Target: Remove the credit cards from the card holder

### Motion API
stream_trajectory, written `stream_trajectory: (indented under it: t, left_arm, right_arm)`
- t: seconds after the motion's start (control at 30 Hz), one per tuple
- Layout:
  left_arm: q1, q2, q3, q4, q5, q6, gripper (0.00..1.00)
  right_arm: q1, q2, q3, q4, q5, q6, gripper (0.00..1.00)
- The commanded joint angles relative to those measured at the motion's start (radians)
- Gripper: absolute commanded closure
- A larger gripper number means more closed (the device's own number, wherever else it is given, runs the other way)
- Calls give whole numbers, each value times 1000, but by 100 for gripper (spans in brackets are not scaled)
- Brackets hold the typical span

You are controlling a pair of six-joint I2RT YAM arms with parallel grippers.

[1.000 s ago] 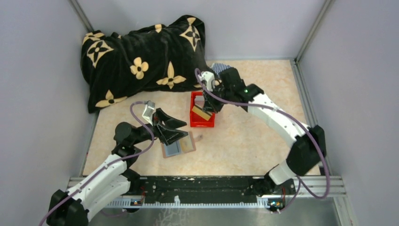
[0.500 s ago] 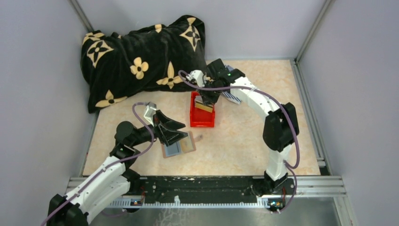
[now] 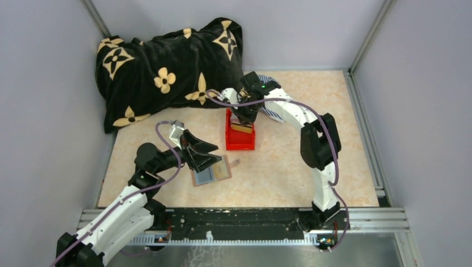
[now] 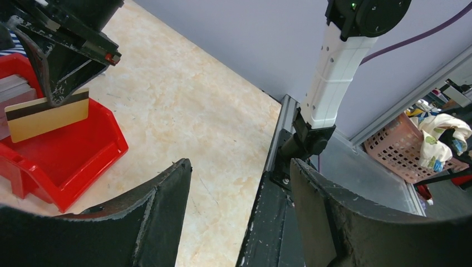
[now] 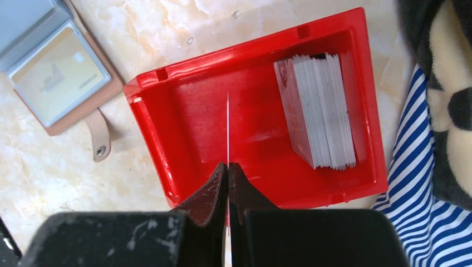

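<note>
Right gripper [image 5: 228,167] pinching tan card [image 4: 47,117] over red bin [image 5: 183,133], left gripper [image 4: 239,164] spread wide by card holder [image 3: 211,173]

White links [image 4: 334,72], black joints [image 3: 314,146], purple cables [image 4: 434,28], black left tool [image 4: 239,167], black right tool [image 5: 228,167]

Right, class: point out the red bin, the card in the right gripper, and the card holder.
Red bin [image 5: 189,122]: right wrist view, bare floor.
Held card [image 4: 50,121]: left wrist view, tan face.
Card holder [image 5: 28,25]: right wrist view, grey-blue panel.
</note>
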Motion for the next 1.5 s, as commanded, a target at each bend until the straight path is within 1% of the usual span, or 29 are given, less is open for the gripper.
stream_trajectory:
  t: [0.0, 0.37, 0.47, 0.97, 1.47]
  left_arm:
    - [1, -5, 13, 10, 3, 16, 28]
    - [3, 0, 8, 15, 8, 18, 28]
    - [2, 1, 6, 16, 8, 18, 28]
    - [6, 23, 4, 31, 19, 13, 29]
    - [9, 38, 7, 37, 29, 14, 29]
  right_arm:
    - [-11, 11, 76, -13, -15, -80, 100]
    - [-12, 140, 208, -85, -21, -166, 100]
    - [-12, 152, 207, -77, -16, -197, 100]
    - [-13, 213, 239, -41, 36, -230, 100]
    - [-11, 231, 218, 17, 55, -260, 100]
